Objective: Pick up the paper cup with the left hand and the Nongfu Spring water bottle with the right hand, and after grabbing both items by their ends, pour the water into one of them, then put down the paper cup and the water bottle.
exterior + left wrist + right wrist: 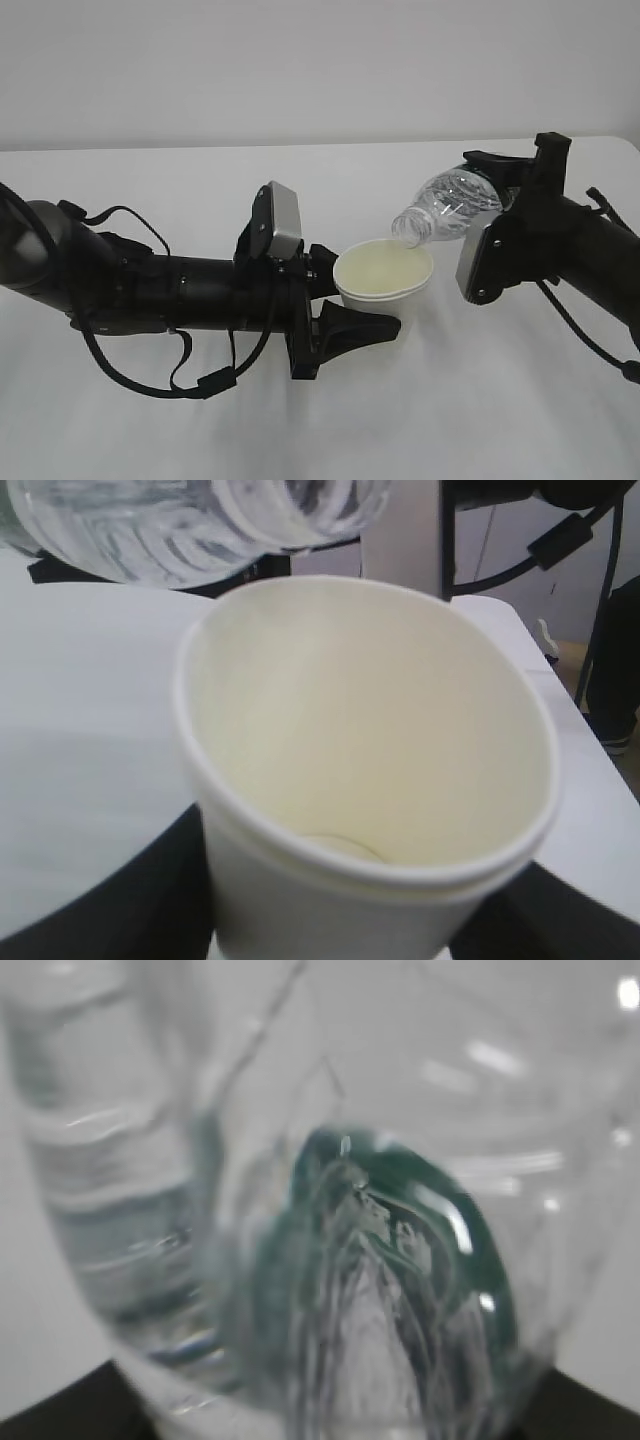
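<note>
White paper forms the small tapered cup (384, 276), with a rolled rim and a smooth cream-yellow inside; in the left wrist view its bottom looks dry. The left hand (352, 300), matt black with a silver-grey plate, has its jaws closed round the cup's lower body and holds it tilted above the surface (480, 400). Just above the cup's far rim hangs the open mouth of the small clear ribbed plastic bottle (445, 207), tipped neck-down, its wall glinting. The right hand (505, 205), black with a grey plate, grips the bottle's base end in its jaws; through the base the right wrist view shows a blurred dark green patch. Whether water is flowing cannot be told. Beneath lies the plain white matt surface; behind it, a bare pale grey wall (300, 60).
</note>
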